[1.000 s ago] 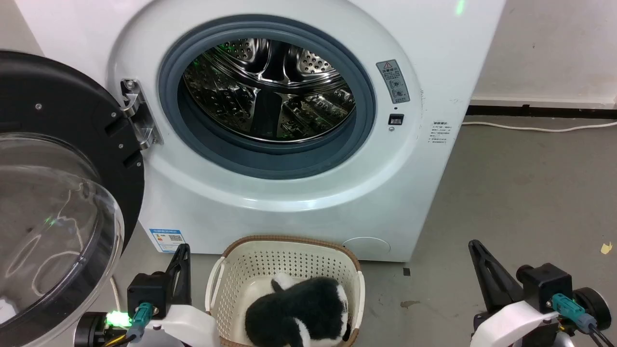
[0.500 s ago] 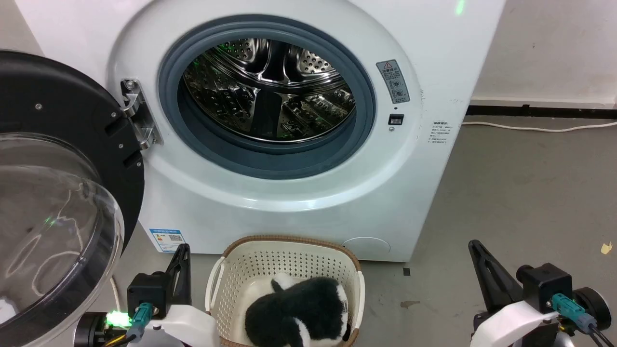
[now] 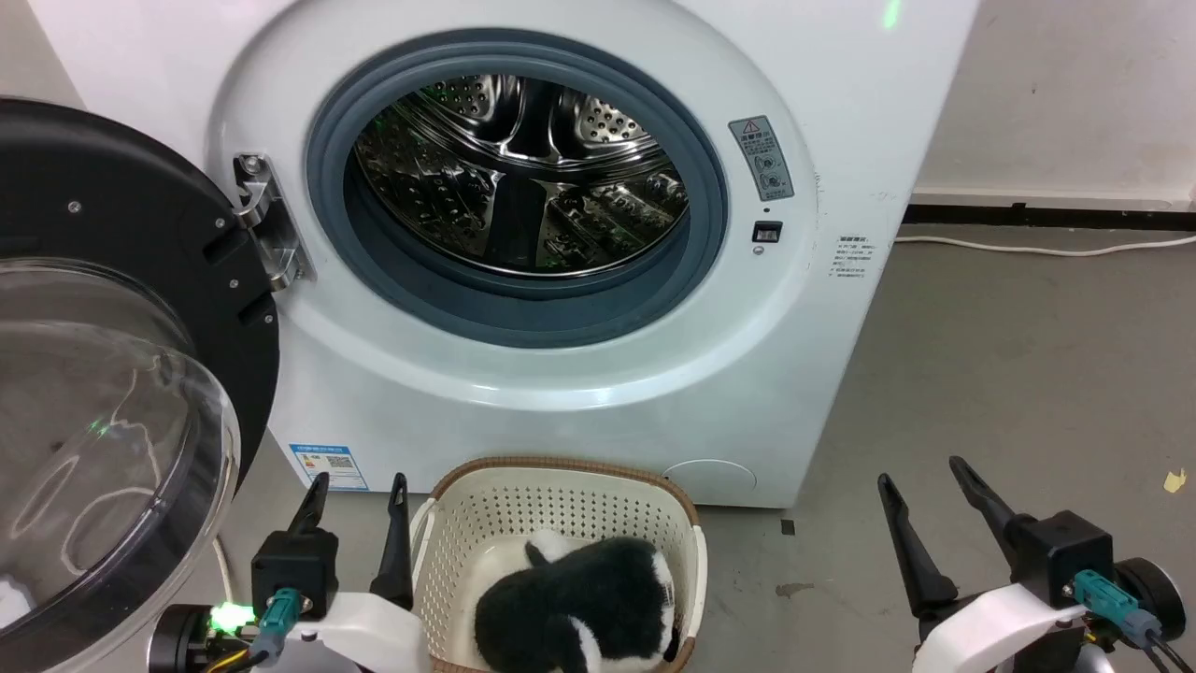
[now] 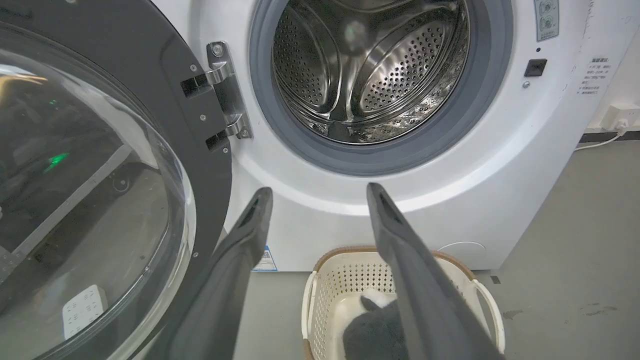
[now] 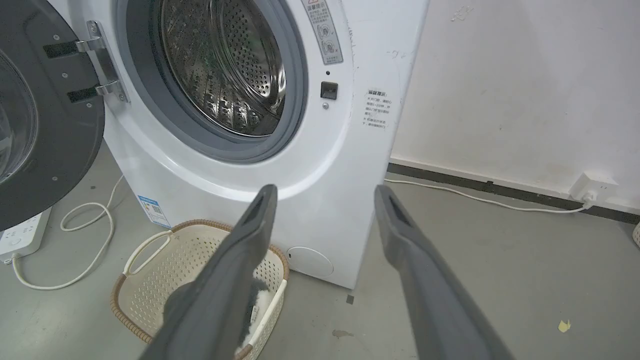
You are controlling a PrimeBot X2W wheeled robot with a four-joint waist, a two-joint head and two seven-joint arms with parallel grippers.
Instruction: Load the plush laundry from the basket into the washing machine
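The frame's bottom edge cuts off the plush laundry [image 3: 565,603] and the basket [image 3: 561,505].

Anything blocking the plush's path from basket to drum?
Nothing visible. The door is swung open to the left, nothing sits in the drum mouth, and the plush laundry lies uncovered in the basket below it.

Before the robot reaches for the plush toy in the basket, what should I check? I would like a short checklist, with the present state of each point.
1. Door of the washing machine swung open, away from the opening: ok.
2. Drum free of other items: ok, as far as visible.
3. Plush laundry lies in the basket, nothing on top: ok.
4. Left tool open and empty, beside the basket: ok.
5. Right tool open and empty, above the floor: ok.
6. Anything hidden under the toy: cannot tell.
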